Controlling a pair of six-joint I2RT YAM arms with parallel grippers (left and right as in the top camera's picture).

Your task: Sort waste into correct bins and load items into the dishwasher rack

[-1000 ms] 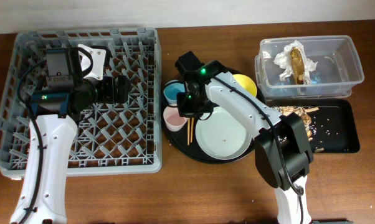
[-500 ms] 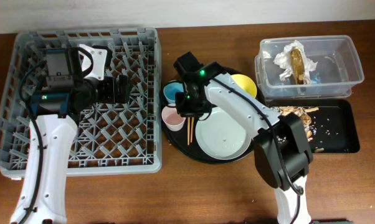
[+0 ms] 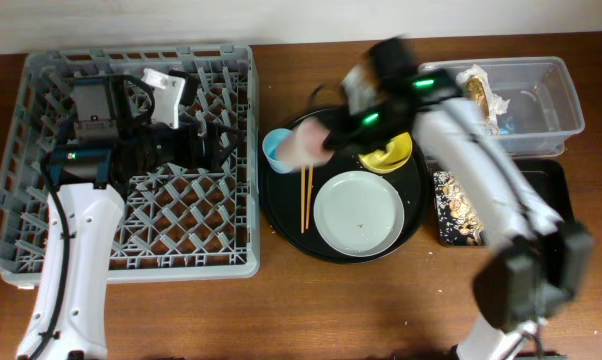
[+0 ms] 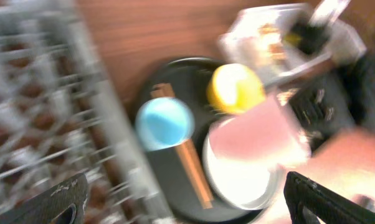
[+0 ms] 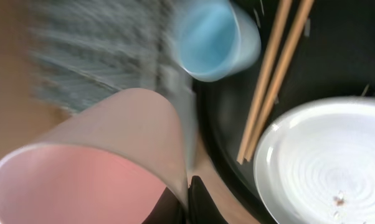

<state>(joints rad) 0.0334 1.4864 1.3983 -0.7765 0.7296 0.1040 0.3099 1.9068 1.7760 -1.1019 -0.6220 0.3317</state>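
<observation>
My right gripper [image 3: 326, 138] is shut on the rim of the pale pink cup [image 3: 305, 144], held tilted above the round black tray; the wrist view shows the jaws [image 5: 189, 200] pinching the cup wall [image 5: 94, 162]. The arm is motion-blurred. The light blue cup [image 3: 276, 148], wooden chopsticks [image 3: 304, 195], grey-green plate [image 3: 359, 212] and yellow bowl [image 3: 389, 152] sit on that tray. My left gripper [image 3: 216, 145] is open and empty over the grey dishwasher rack [image 3: 41, 230], facing the tray; its fingers [image 4: 187, 208] frame the pink cup [image 4: 256, 134].
The round black tray [image 3: 281, 215] lies between the rack and the bins. The clear tub [image 3: 551, 100] at the back right holds the crumpled wrapper [image 3: 481, 90]. The shallow black tray [image 3: 551, 200] in front of it holds brown food scraps [image 3: 456, 210].
My right gripper has lifted the pink cup off the round tray, and the arm has swung up and to the right. My left gripper has shifted slightly right over the rack.
</observation>
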